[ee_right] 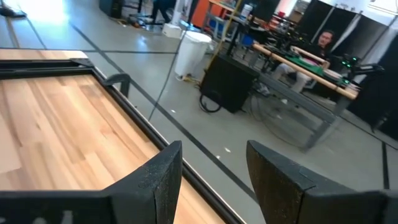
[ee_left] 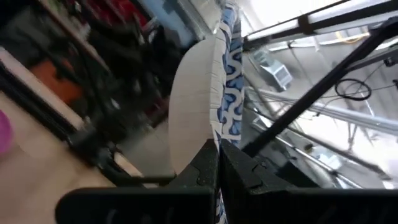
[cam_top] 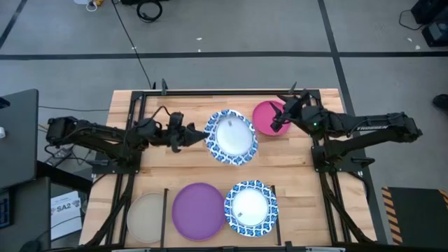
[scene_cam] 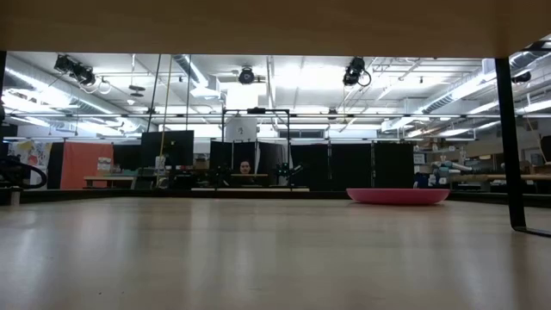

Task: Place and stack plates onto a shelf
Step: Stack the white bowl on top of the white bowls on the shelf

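Observation:
A white plate with a blue patterned rim [cam_top: 231, 136] sits at mid-table in the high view, and my left gripper [cam_top: 192, 135] is shut on its left edge. In the left wrist view I see this plate [ee_left: 196, 106] edge-on. A magenta plate [cam_top: 264, 117] lies flat on the table toward the far right, and it also shows in the low view [scene_cam: 398, 195]. My right gripper [cam_top: 280, 116] hangs open over the magenta plate's right part. The right wrist view shows nothing between its fingers [ee_right: 211, 168]. My left gripper pinches the blue-rimmed plate's left rim [ee_left: 219, 140] between its two fingers, coming level from the table's left. The rim runs straight out from between the fingers [ee_left: 205, 168]. The low view shows no such plate on the table top, so it is held clear.
On the shelf along the near edge lie a pale beige plate [cam_top: 147, 217], a purple plate [cam_top: 199, 210] and a second blue-rimmed plate [cam_top: 250, 206] that overlaps the purple one. Thin black bars [cam_top: 166, 210] divide the bays. Bare wood lies between the arms. A person sits in the room beyond [ee_right: 323, 40].

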You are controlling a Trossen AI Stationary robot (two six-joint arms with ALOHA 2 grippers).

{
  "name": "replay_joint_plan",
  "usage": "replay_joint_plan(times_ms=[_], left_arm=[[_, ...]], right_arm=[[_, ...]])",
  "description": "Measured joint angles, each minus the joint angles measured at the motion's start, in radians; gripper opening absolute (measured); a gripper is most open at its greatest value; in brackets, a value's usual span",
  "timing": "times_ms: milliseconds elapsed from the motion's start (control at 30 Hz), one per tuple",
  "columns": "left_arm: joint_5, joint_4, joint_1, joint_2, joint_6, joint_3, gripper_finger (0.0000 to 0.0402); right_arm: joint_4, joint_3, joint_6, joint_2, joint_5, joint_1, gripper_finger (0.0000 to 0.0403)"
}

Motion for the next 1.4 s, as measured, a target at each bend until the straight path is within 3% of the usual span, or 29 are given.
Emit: replay_joint_plan(times_ms=[167, 367, 633, 833, 1400], left_arm=[[-0.002, -0.117, -0.085, 0.001, -0.031, 0.082, 0.0009], [-0.029, -0.366, -0.184, 0.001, -0.031, 0.229, 0.0009], [-0.150, -0.555, -0.305, 0.003, -0.031, 0.356, 0.0009], [-0.202, -0.558, -0.371, 0.077, -0.105, 0.407, 0.0009], [-0.101, -0.571, -0.406, 0.334, -0.398, 0.517, 0.0009]], right_arm=[[0.000, 0.000, 0.002, 0.000, -0.001, -0.031, 0.0185], [-0.017, 0.000, 0.002, 0.000, -0.002, -0.051, 0.0185], [-0.027, 0.000, 0.002, 0.001, -0.027, -0.055, 0.0185], [-0.042, 0.000, 0.002, 0.001, -0.053, -0.055, 0.0185], [-0.043, 0.000, 0.002, 0.001, -0.055, -0.055, 0.0185]])
